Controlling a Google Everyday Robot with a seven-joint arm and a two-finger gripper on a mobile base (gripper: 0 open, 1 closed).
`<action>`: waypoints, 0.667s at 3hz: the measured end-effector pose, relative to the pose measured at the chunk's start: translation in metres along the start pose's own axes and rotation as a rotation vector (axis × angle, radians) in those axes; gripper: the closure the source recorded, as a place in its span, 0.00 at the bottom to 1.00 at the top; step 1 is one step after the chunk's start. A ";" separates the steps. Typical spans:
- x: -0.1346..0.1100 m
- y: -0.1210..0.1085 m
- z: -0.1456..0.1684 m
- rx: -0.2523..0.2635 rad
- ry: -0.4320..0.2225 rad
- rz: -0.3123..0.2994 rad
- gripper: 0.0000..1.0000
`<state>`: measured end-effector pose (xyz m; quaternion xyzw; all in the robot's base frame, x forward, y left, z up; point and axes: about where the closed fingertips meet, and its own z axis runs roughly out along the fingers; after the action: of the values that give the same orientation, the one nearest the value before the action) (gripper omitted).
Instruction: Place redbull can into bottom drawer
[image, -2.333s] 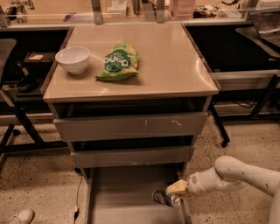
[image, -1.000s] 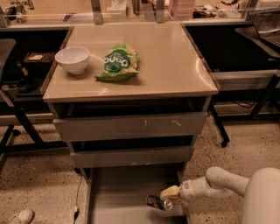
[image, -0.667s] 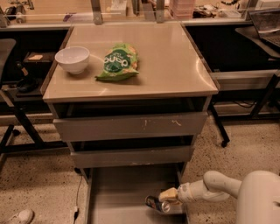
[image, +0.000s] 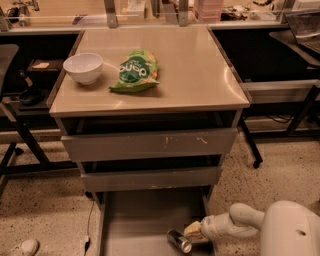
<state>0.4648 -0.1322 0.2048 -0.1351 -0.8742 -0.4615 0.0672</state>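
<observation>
Grey metal cabinet with three drawers, seen from the front and above. The bottom drawer (image: 135, 220) is pulled out toward the viewer, its flat grey floor exposed between thin side walls. The two upper drawers (image: 147, 145), with scuffed fronts, are each a little way out. The robot's white arm (image: 235, 223) enters from the lower right and reaches left over the open drawer's near right corner. The hand (image: 191, 231) holds the redbull can (image: 179, 240), its cream fingers closed narrowly on the can's right side. The can lies tilted inside the bottom drawer at its near right, with one shiny round end turned toward the viewer; whether it touches the drawer floor cannot be told. On the beige tabletop (image: 200, 75) above, a white bowl (image: 83, 67) stands at the left, and a green snack bag (image: 135, 70) lies just to the right of it.
</observation>
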 end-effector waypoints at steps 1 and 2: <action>0.002 -0.020 0.012 0.012 -0.005 0.032 1.00; 0.005 -0.031 0.020 0.025 -0.008 0.049 1.00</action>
<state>0.4510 -0.1316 0.1704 -0.1576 -0.8765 -0.4483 0.0765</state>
